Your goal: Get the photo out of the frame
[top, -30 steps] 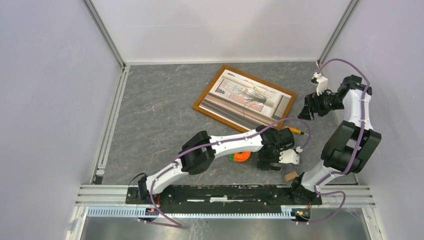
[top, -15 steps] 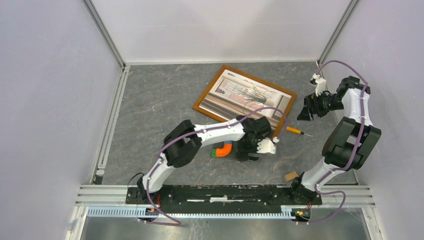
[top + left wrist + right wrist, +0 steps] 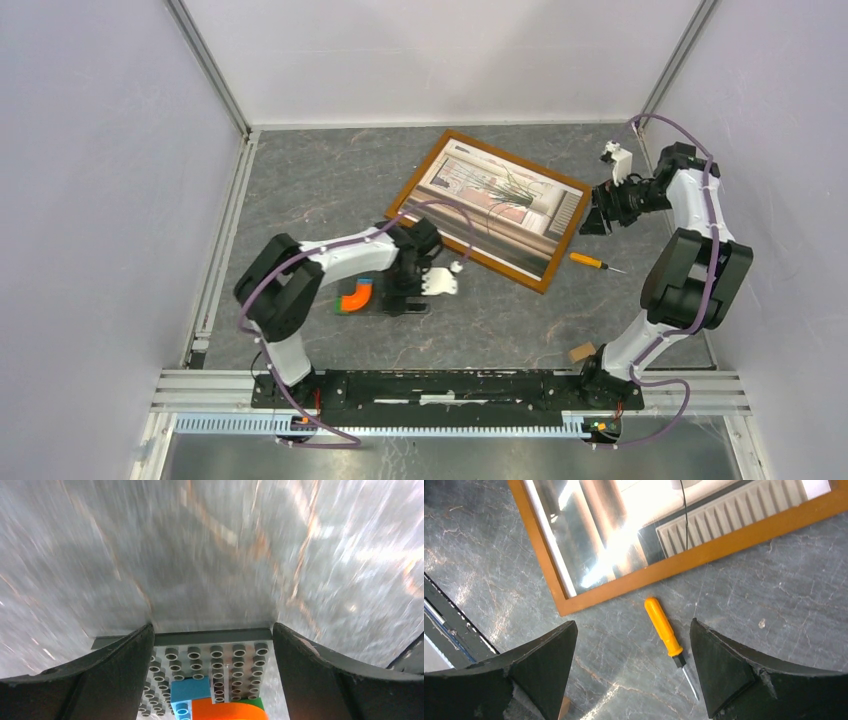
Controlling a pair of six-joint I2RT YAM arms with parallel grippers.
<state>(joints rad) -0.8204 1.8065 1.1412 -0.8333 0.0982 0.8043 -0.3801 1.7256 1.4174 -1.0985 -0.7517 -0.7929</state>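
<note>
lying on grey marbled table (image 3: pixel 300 190), white walls (image 3: pixel 440 55) around.

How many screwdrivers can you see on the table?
1. The screwdriver lies flat on the table, just off the frame's near right corner, touching neither gripper. Another could be hidden under the arms.

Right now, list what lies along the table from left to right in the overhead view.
Grey studded plate with orange block → left gripper → orange-brown wooden picture frame → small tan block → yellow-handled screwdriver.
</note>
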